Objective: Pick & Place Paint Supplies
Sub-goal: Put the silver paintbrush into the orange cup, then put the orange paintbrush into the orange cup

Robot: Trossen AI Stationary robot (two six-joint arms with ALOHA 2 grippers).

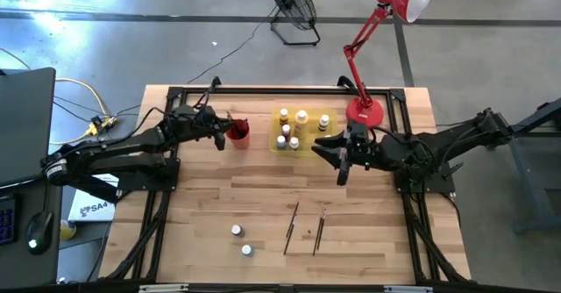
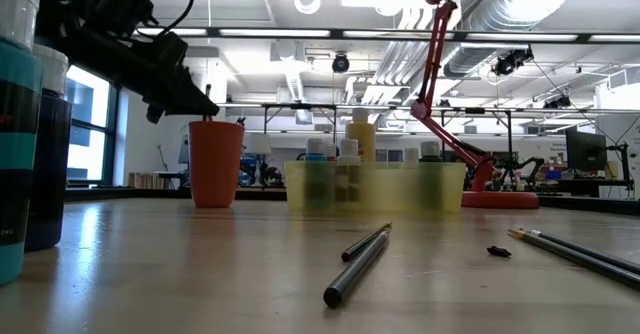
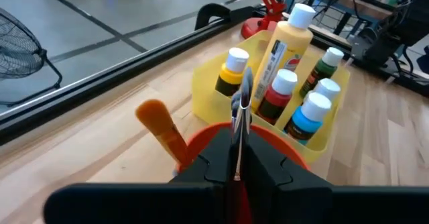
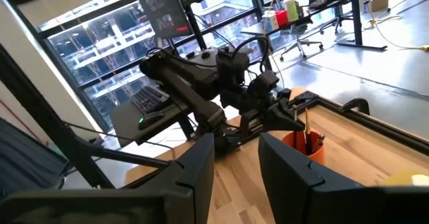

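Wooden tabletop (image 1: 263,196): left end effector (image 3: 238,158), clamped on a paintbrush (image 3: 241,110) above the red cup (image 1: 239,132), should lower it straight; right end effector (image 1: 340,153), fingers apart, waits at three o'clock.

Robotics lab: exposed ducts (image 2: 560,14), workstations (image 4: 161,16)

You have two arms built of dark, nearly black, blocky links with rounded joint housings. Each left gripper (image 3: 236,174) finger is a matte black slab with a stepped, angular inner edge. The right gripper (image 4: 236,158) has broad, flat, dark grey fingers with bevelled tips. Thin black cables loop along the left arm near its wrist.
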